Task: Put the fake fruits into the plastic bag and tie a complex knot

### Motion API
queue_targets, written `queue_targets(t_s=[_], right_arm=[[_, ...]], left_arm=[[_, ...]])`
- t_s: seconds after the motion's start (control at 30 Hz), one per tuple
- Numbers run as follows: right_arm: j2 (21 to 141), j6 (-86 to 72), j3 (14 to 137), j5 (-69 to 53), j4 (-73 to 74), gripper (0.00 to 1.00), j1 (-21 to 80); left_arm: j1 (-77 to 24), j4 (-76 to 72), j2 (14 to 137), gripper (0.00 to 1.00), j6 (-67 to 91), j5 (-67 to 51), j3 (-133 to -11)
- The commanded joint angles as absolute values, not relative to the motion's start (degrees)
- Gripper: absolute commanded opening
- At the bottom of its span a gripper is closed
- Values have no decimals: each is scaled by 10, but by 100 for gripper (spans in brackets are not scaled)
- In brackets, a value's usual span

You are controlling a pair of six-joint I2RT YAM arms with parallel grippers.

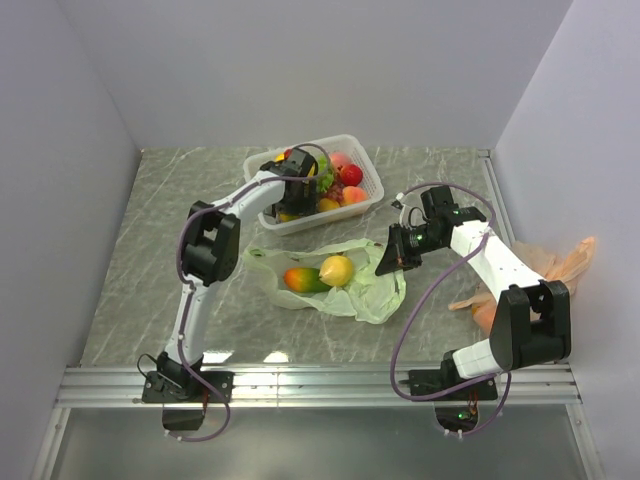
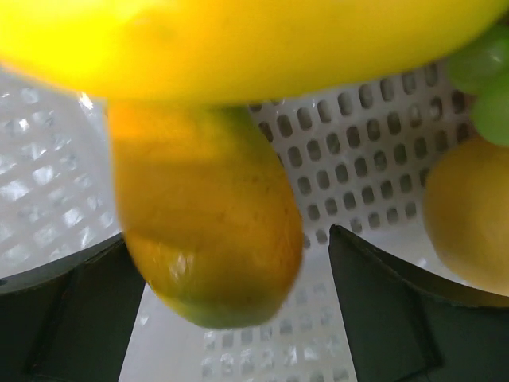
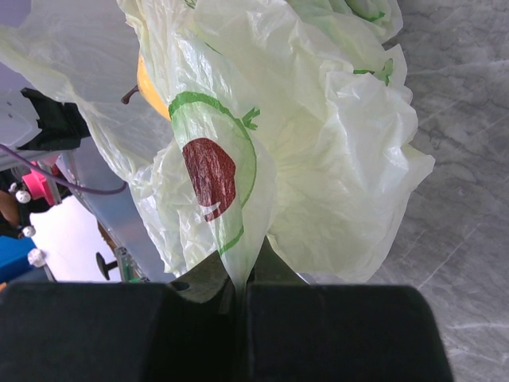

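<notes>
Early days: only a mango (image 1: 305,279) and lemon (image 1: 337,269) are in the plastic bag (image 1: 378,292), in the middle of the surface (image 1: 180,200). Right pincer (image 3: 238,310), at the bag's 3 o'clock, is clenched on its rim. Left pincer (image 2: 227,263) hangs released over a second mango (image 2: 207,223) in the basket (image 1: 372,170) at 12 o'clock. Most fruits left, no knot yet.

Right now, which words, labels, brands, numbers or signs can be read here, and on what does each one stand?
No words or numbers can be read in any view.
One sign without letters: a dark red shape inside a green ring, printed on the plastic bag, in the right wrist view.
The white basket shows no label.
</notes>
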State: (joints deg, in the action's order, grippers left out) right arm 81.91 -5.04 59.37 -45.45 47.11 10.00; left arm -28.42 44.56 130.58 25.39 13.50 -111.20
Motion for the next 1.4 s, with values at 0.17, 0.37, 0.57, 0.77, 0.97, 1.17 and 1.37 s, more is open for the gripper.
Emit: queue_targets(t_s=[0.17,0.37,0.57,0.77,0.97,1.17,1.37], right_arm=[[809,-50,602,-453,459,0,98],[803,-52,605,-444,460,0,98],[805,-57,612,-443,461,0,98],[806,-70,620,-458,454,0,98],[802,-62,618,-453,463,0,97],[796,-49,620,-433,477,0,91],[799,-29,629,-423,494,0,68]], left_arm=[[-279,374,1289,71,208,151,-1111],[-280,273,1142,51,143,57,-1021],[-282,165,933,45,27,-363,-875],[-369,149,869,50,11,-475,-794],[-443,91,913,52,27,-441,-756],[-478,145,991,65,6,-418,-790],[-480,208,1019,63,-52,-359,-769]])
